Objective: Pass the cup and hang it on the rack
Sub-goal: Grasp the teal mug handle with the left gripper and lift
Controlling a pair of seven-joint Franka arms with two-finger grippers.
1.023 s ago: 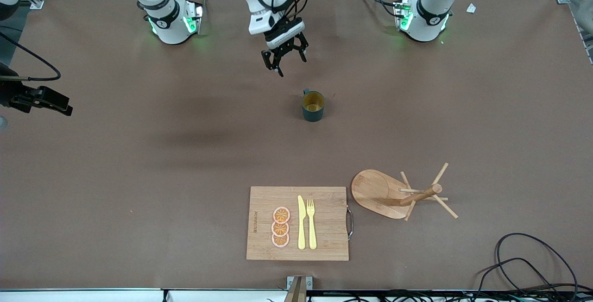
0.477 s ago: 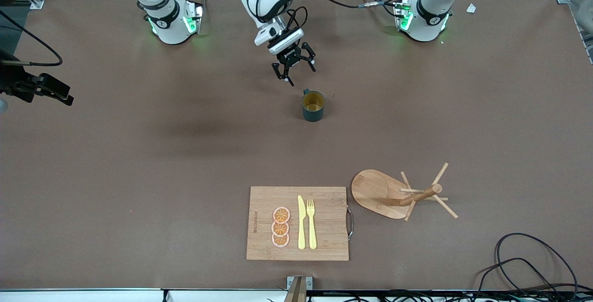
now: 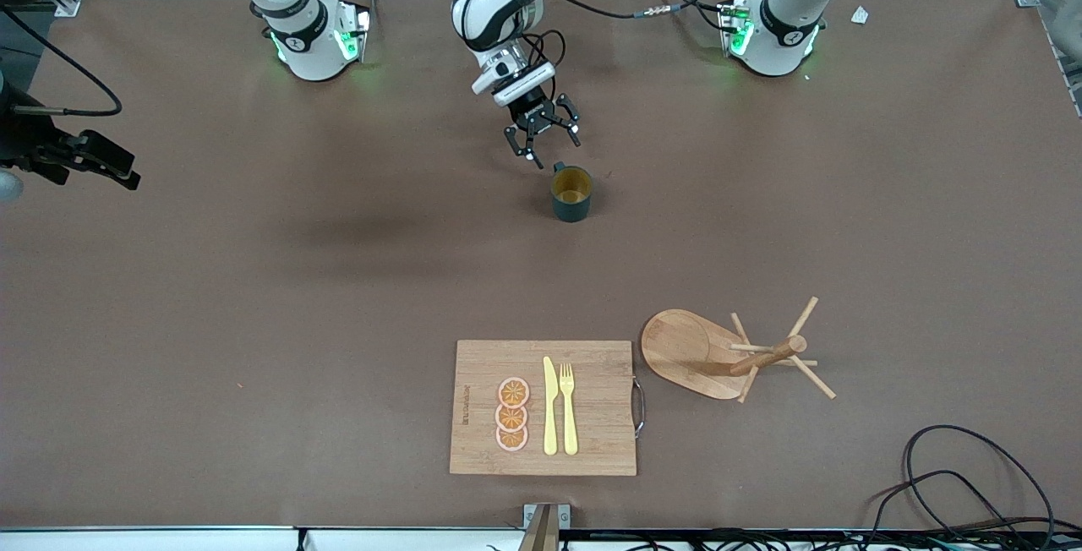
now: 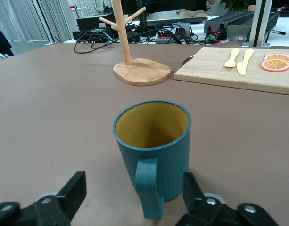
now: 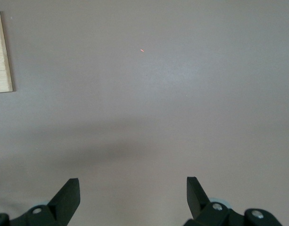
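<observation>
Brown table surface (image 3: 254, 323), cables trailing at its edge. The cup (image 3: 571, 193) stands upright mid-table, handle turned toward the robot bases. The left gripper (image 3: 542, 133) is low, just beside that handle; its fingers (image 4: 73, 193) are spread wide either side of the handle and grip nothing. The rack (image 3: 734, 354) stands nearer the front camera, toward the left arm's end, beside the cutting board (image 3: 543, 407). The right gripper (image 5: 132, 195) waits over bare table at its own end, fingers apart, empty.
</observation>
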